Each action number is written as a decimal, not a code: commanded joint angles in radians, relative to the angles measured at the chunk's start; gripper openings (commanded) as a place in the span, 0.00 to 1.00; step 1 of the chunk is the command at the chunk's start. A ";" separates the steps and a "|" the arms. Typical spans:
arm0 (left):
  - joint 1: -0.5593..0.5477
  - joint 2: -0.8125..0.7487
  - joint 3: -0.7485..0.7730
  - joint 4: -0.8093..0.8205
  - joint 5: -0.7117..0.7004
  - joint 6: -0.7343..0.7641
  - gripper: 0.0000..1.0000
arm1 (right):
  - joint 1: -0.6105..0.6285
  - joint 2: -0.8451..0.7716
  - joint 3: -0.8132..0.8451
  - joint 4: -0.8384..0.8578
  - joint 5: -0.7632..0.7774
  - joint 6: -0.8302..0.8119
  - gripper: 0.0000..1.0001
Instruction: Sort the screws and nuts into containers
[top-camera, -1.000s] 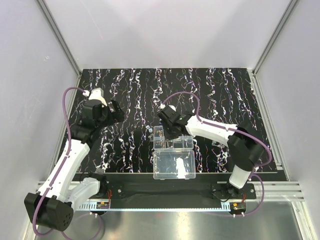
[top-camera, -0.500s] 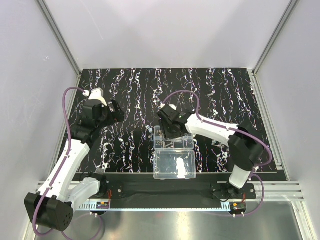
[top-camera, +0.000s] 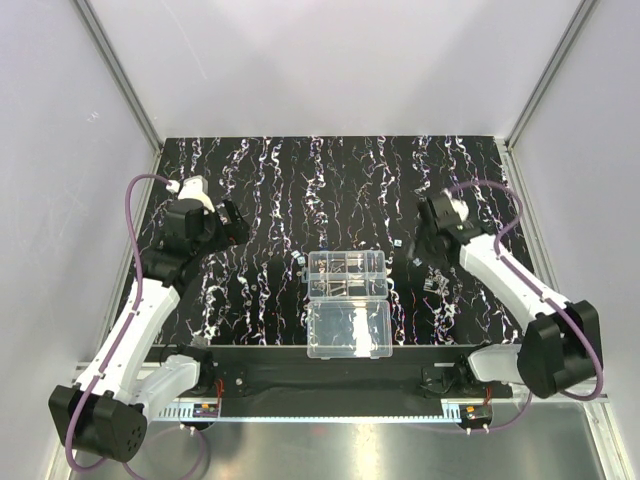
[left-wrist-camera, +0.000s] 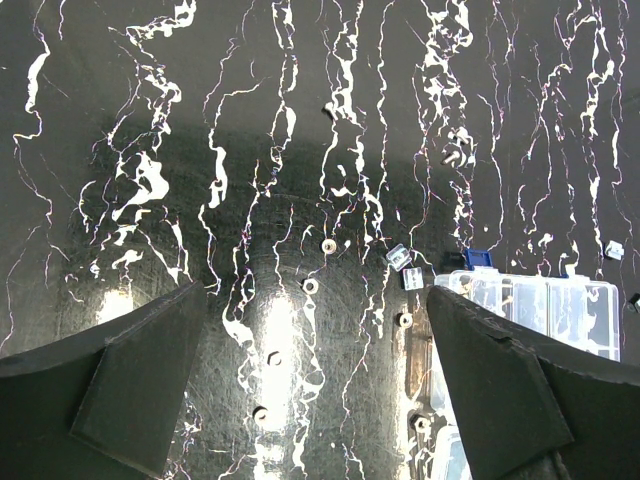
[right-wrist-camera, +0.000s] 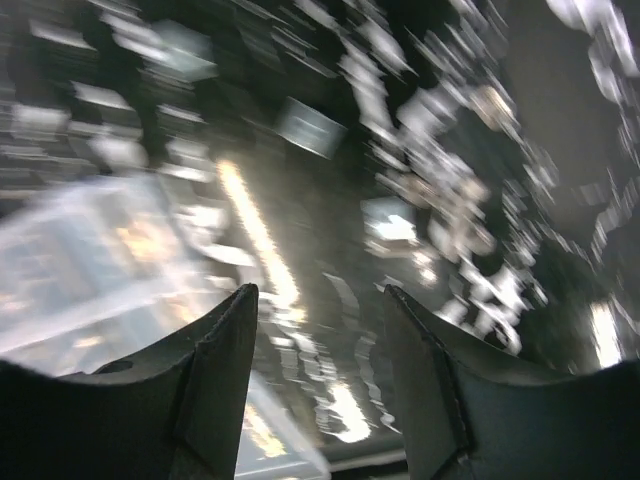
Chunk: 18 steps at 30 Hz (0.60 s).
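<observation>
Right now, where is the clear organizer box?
In the top view the clear organizer box lies open at the mat's near middle, between the left arm and right arm, its plain lid toward their bases.

Black mat w/ white-purple streaks (top-camera: 260, 180): smooth, semi-gloss, lamp glare on it in left wrist view. Clear plastic organizer box w/ thin dividers (top-camera: 347, 275): glossy, see-through. Hinged clear lid (top-camera: 348, 330), near side: same plastic, white reflections. Tiny silvery metal nuts (left-wrist-camera: 329, 245) on mat: bare, shiny. Left gripper (left-wrist-camera: 315, 290) fingers (left-wrist-camera: 130, 385): black plastic, matt, flat faces. Right gripper (right-wrist-camera: 320, 292) fingers (right-wrist-camera: 215, 390): dark, matt; rest of that view too blurred to judge. White arm shells (top-camera: 140, 320): smooth plastic, slight sheen. Near-edge metal sheet (top-camera: 380, 455): brushed, dull shine.
</observation>
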 joint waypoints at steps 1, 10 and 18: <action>0.006 -0.011 -0.011 0.033 0.018 -0.006 0.99 | -0.051 -0.053 -0.138 -0.016 0.019 0.106 0.59; 0.004 0.006 -0.008 0.033 0.033 -0.007 0.99 | -0.162 -0.036 -0.260 0.100 0.068 0.091 0.52; 0.004 0.006 -0.010 0.031 0.019 -0.006 0.99 | -0.219 0.062 -0.237 0.176 0.063 0.047 0.47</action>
